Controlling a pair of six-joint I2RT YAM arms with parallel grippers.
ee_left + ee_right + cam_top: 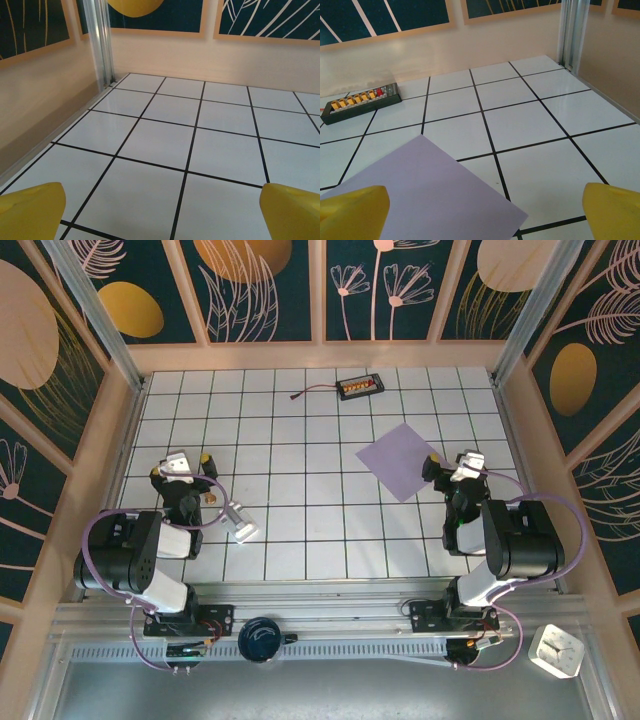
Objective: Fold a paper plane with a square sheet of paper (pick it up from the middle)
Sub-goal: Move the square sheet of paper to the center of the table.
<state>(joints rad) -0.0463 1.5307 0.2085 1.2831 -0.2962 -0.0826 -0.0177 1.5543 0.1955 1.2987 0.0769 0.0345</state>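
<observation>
My right gripper (458, 468) hangs with its jaws spread wide, pinching nothing. My left gripper (185, 465) is spread just as wide and just as empty.

The square sheet of paper (401, 460) lies flat on the tiled table (300, 490), nearer to me than the black connector strip (359, 388) and a little to that strip's right, well apart from it. The sheet's corner farthest from the strip reaches in beneath my right jaws. My left gripper sits far to the strip's left and much nearer me, with a small silvery-white block (240, 522) just beside it.

As I judge it, the task has barely begun. The sheet shows no crease and no lifted edge, and nothing is in hand. Left to do is everything: take the sheet up from its middle, then make each fold.
</observation>
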